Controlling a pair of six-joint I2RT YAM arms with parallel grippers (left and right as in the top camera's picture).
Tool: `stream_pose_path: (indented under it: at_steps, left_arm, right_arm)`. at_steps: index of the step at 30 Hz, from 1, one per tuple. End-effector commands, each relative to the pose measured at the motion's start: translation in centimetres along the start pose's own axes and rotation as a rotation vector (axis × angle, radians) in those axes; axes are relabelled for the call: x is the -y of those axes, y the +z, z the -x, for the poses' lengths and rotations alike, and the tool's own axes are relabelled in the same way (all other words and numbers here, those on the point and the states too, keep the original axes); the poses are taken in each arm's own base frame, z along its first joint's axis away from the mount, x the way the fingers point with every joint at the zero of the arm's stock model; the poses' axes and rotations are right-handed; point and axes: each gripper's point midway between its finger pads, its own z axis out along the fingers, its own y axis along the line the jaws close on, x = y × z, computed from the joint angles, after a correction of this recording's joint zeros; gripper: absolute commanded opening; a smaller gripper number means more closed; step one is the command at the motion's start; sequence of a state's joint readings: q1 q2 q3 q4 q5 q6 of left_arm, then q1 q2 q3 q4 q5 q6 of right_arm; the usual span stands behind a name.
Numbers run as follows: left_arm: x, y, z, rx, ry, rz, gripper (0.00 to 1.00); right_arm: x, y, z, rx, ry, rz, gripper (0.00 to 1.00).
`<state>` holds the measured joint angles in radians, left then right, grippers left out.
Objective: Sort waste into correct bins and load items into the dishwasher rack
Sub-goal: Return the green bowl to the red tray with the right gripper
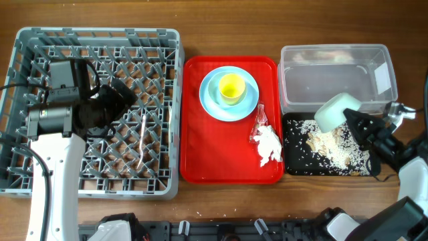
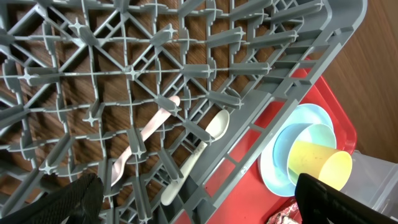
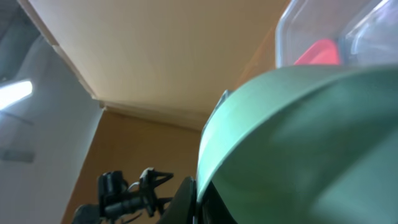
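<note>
The grey dishwasher rack (image 1: pixel 167 100) stands at the left. A white spoon (image 2: pixel 210 132) and a pink spoon lie in it; the cutlery also shows in the overhead view (image 1: pixel 142 137). My left gripper (image 1: pixel 119 99) hovers open and empty over the rack (image 2: pixel 199 196). My right gripper (image 1: pixel 353 122) is shut on the rim of the pale green bowl (image 1: pixel 336 110), tipped above the black tray (image 1: pixel 291 164), which holds rice scraps (image 1: pixel 331 144). The bowl fills the right wrist view (image 3: pixel 298 143). The yellow cup (image 1: pixel 231 87) sits on the blue plate (image 1: pixel 212 100). The wrapper (image 1: pixel 259 120) and napkin (image 1: pixel 269 146) lie beside it.
The red serving tray (image 1: pixel 200 154) sits in the middle with the plate, cup, wrapper and napkin on it. The clear tub (image 1: pixel 334 70) stands behind the black tray. The left arm's body lies across the rack's left side.
</note>
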<state>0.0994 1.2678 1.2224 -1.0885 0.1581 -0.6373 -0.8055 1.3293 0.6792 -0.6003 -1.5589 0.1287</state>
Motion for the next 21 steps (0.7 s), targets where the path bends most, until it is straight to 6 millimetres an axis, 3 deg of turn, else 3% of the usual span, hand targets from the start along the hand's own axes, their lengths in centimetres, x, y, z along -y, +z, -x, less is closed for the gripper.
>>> stream_pose_path:
  at_steps: [1,4,7,9,11,14,17,19,21]
  left_arm:
    - [0.3,-0.4,0.2,0.010,0.003,-0.016,1.00]
    - [0.3,-0.4,0.2,0.010,0.003,-0.016,1.00]
    - [0.3,-0.4,0.2,0.010,0.003,-0.016,1.00]
    - [0.3,-0.4,0.2,0.010,0.003,-0.016,1.00]
    - [0.3,-0.4,0.2,0.010,0.003,-0.016,1.00]
    - [0.3,-0.4,0.2,0.010,0.003,-0.016,1.00]
    - [0.3,-0.4,0.2,0.010,0.003,-0.016,1.00]
    - [0.3,-0.4,0.2,0.010,0.003,-0.016,1.00]
    - [0.3,-0.4,0.2,0.010,0.003,-0.016,1.00]
  right_arm:
    - [-4.6,1.8,-0.3,-0.084,0.012,0.017,0.04]
    - [-12.3,5.4,-3.4,-0.244,-0.184,0.067,0.04]
    - [-19.8,8.2,-9.8,-0.381,-0.386,0.213,0.04]
    - [-20.5,10.3,-12.6,-0.411,-0.367,0.245,0.04]
    - [-18.7,12.4,-14.5,-0.437,-0.326,0.195,0.04]
    - [-10.5,16.4,-18.1,-0.444,-0.341,-0.118,0.05]
    - [-3.8,18.3,-22.4,-0.474,-0.483,-0.395,0.04]
    - [-0.9,19.1,-25.5,-0.507,-0.592,-0.493,0.04]
    - [3.5,18.7,-27.8,-0.538,-0.719,-0.653,0.04]
